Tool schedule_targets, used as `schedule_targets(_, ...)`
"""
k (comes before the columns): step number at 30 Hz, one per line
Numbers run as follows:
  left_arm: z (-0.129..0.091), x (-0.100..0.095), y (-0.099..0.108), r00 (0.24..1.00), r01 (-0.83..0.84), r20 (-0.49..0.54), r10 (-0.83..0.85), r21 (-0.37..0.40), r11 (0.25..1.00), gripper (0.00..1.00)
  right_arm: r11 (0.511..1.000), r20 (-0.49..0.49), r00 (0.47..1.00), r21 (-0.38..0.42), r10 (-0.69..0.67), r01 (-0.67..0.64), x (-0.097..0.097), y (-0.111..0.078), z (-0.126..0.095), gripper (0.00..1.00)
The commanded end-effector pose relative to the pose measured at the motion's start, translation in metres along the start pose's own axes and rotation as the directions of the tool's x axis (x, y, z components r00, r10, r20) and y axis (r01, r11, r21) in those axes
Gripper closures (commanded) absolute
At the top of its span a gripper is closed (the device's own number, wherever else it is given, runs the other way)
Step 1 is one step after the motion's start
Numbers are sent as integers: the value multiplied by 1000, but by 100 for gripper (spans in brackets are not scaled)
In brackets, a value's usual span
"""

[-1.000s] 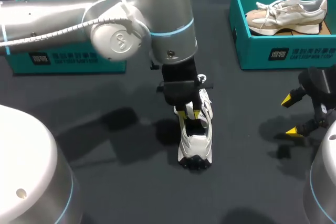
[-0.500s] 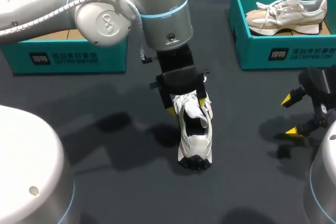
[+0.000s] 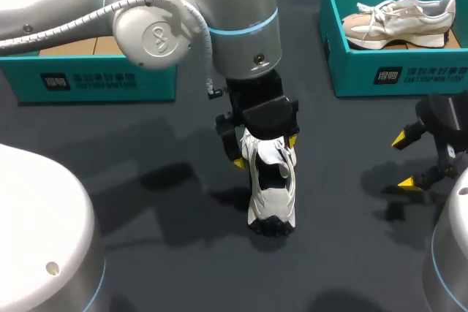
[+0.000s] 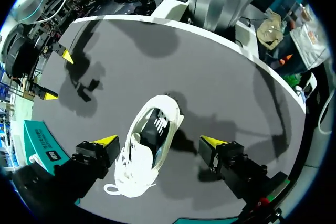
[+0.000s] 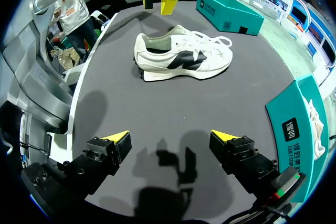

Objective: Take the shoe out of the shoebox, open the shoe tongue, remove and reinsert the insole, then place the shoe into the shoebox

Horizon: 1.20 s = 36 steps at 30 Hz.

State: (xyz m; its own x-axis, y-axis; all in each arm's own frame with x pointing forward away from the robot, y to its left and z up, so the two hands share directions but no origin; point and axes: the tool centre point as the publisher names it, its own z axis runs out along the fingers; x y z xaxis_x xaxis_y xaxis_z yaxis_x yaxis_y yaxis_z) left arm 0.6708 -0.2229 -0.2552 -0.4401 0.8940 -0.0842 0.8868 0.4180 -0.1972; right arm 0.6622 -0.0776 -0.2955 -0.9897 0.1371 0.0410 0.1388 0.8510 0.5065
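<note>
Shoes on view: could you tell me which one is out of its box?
The white shoe, upright on the table; the beige shoe lies in the teal shoebox.

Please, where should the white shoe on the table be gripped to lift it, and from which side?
Grip the shoe across its middle, from above, one jaw on each side wall. It stands upright on its sole and is narrowest across. The left gripper hangs over it, jaws open.

A robot lab bench: silver arms (image 3: 234, 27) over a dark table (image 3: 161, 253) bearing teal shoeboxes (image 3: 395, 71).
</note>
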Motion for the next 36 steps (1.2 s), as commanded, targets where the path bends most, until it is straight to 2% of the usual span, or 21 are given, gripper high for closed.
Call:
schedule_targets(1, -2, 10, -17, 841, 533, 219, -494, -178, 827, 0, 1000, 3, 1000, 2, 1, -1, 2, 0, 0, 0)
schedule_targets(10, -2, 10, -17, 841, 533, 219, -494, -178, 827, 0, 1000, 3, 1000, 2, 1, -1, 2, 0, 0, 0)
schedule_targets(12, 5, 11, -16, 793, 605, 214, -570, -169, 778, 0, 1000, 3, 1000, 2, 1, -1, 2, 0, 0, 0)
schedule_targets(13, 9, 13, -17, 777, 625, 212, -593, -140, 768, 0, 1000, 3, 1000, 2, 1, -1, 2, 0, 0, 0)
schedule_targets(21, 23, 22, -25, 627, 777, 212, -749, -109, 620, 0, 1000, 3, 1000, 2, 1, -1, 2, 0, 0, 0)
schedule_targets(29, 21, 23, -26, 625, 779, 234, -745, -113, 617, 0, 1000, 3, 1000, 2, 1, -1, 2, 0, 0, 0)
schedule_targets(33, 41, 18, -31, 642, 765, 205, -739, -104, 636, 0, 1000, 3, 1000, 2, 1, -1, 2, 0, 0, 0)
schedule_targets(36, 53, 15, -36, 631, 774, 233, -740, -115, 623, 0, 1000, 3, 1000, 2, 1, -1, 2, 0, 0, 0)
